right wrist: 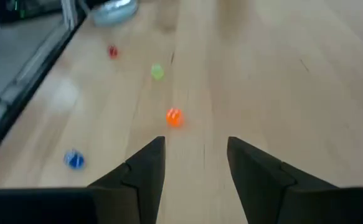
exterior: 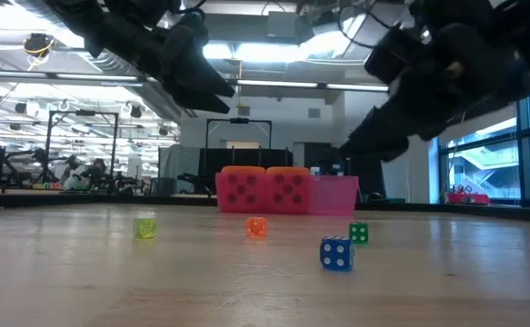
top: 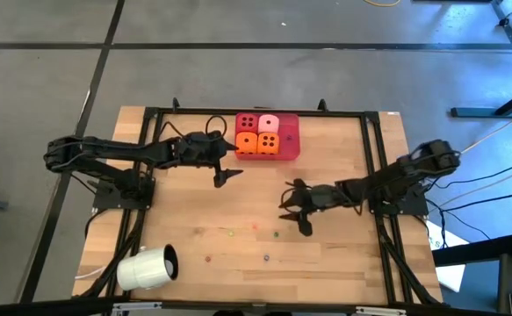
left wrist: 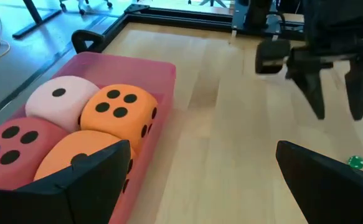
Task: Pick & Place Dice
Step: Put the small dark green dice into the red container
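Observation:
Four soft dice sit side by side in the flat red tray at the table's far middle: a red one, a pale pink one and two orange ones. In the left wrist view the pink die and an orange die show pips on top. My left gripper stands open just near-left of the tray, with nothing between its fingers. My right gripper hovers open and empty over the table's middle right.
Tiny coloured dice lie scattered toward the near edge: orange, yellow-green, red, blue and green. A white cup lies on its side at the near left corner. A black frame borders the table.

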`<state>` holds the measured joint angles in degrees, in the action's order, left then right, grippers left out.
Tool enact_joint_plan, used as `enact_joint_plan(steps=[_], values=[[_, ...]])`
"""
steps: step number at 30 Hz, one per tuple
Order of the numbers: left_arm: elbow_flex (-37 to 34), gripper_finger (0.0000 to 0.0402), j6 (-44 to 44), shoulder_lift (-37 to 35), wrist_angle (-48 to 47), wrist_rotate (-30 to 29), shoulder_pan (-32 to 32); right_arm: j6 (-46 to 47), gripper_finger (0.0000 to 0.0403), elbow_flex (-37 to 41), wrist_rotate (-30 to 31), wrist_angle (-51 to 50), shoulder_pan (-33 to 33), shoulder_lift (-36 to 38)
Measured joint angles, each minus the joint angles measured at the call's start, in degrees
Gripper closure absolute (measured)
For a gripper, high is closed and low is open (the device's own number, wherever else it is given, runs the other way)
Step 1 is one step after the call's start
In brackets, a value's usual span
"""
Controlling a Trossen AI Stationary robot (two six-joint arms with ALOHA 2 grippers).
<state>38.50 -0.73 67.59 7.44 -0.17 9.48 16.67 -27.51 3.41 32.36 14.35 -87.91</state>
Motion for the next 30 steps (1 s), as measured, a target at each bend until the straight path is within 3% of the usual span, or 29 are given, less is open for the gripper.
enact_joint_plan(steps=[3, 8, 12, 23, 30], values=[[0.0, 0.0002, -0.2, 0.0, 0.0, -0.3, -0.1, 0.8, 0.0230, -0.6, 0.3, 3.9, 1.3, -5.2], [0.0, 0.0002, -1.0, 0.0, 0.0, -0.5, -0.1, -5.6, 0.0230, -4.9, -4.7, 4.1, 3.8, -13.5], [0.0, 0.0002, -1.4, 0.0, -0.7, -0.4, -0.1, -10.0, 0.0230, -8.1, -4.5, 3.8, 5.4, -17.8], [0.0, 0.0002, -3.2, 0.0, -2.1, -0.4, -0.1, -8.5, 0.0235, -8.9, -3.6, -1.5, 5.2, -19.1], [0.0, 0.0002, -3.1, 0.0, -2.1, -0.4, -0.1, -9.6, 0.0293, -8.9, -3.3, -1.5, 5.1, -19.1]])
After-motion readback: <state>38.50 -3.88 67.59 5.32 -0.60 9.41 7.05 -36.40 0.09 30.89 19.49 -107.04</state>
